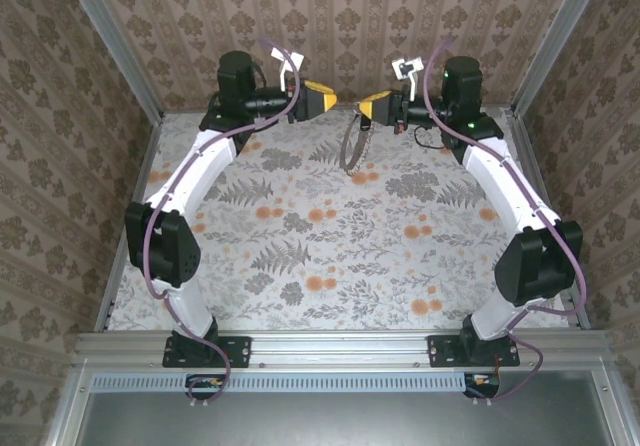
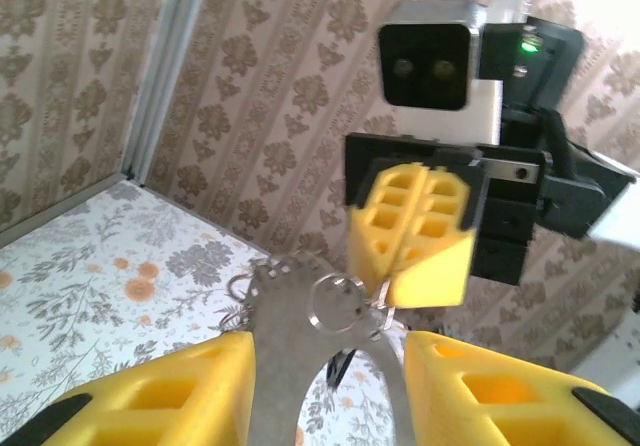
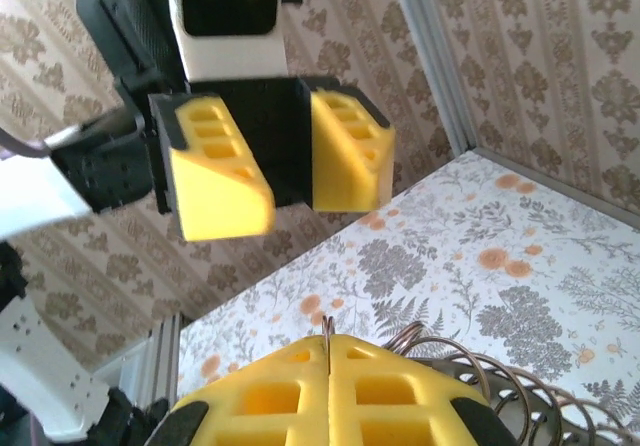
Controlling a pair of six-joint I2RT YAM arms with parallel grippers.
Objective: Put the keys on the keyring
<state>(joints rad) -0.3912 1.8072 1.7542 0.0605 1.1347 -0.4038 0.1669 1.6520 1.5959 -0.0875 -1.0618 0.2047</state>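
Your left gripper [image 2: 328, 338] is moving with its yellow fingers half open and closing and holding nothing, facing the right gripper [image 2: 405, 256] head-on.

You are pinching the keyring [image 2: 283, 331] in the right gripper, whose fingers are pressed together on its upper part. The loop is dangling free above the far edge of the table [image 1: 300, 256], near that edge's middle, probably so the other arm can reach it from the side. A small metal ring [image 2: 313, 304] is showing against the band, just below the right gripper. In the left wrist view your open fingers are framing the band, but you cannot tell whether it is lying between them or just ahead. The key is too small to pick out, so you are judging the threading unfinished. The thin band is likely to swing at a touch.
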